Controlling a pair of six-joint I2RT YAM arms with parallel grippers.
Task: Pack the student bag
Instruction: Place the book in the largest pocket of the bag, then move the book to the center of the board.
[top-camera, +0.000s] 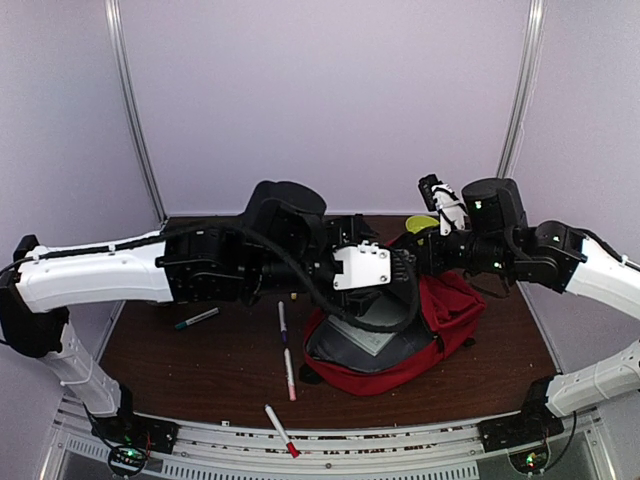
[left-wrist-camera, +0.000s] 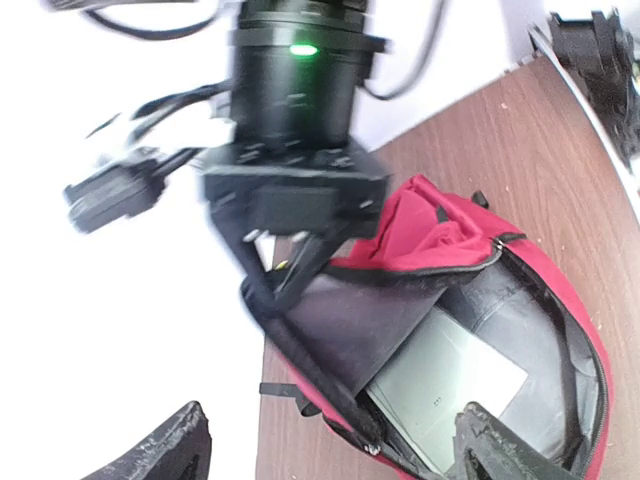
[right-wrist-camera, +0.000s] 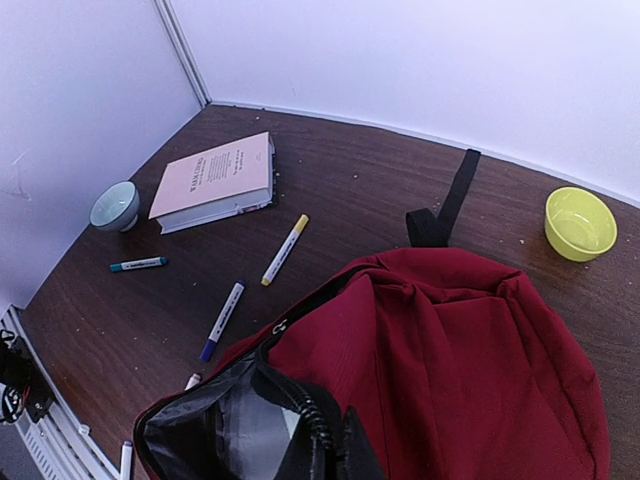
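Observation:
The student bag (top-camera: 455, 310) is a large red backpack lying open on the brown table, its grey lining showing. A pale grey book (left-wrist-camera: 440, 385) lies inside the main pocket. My right gripper (right-wrist-camera: 335, 452) is shut on the black zipper rim of the bag's mouth and holds that rim up. In the left wrist view the right gripper (left-wrist-camera: 264, 288) pinches the rim from above. My left gripper (left-wrist-camera: 330, 450) hovers over the bag's mouth, open, with nothing gripped between its fingers (left-wrist-camera: 170, 450).
Markers lie left of the bag: teal (top-camera: 197, 318), purple (top-camera: 282, 322), pink-tipped (top-camera: 290, 375), and a red one (top-camera: 281, 430) near the front edge. A pink book (right-wrist-camera: 215, 180), a pale blue bowl (right-wrist-camera: 115, 205), a yellow marker (right-wrist-camera: 285, 249) and a yellow bowl (right-wrist-camera: 580, 222) sit farther back.

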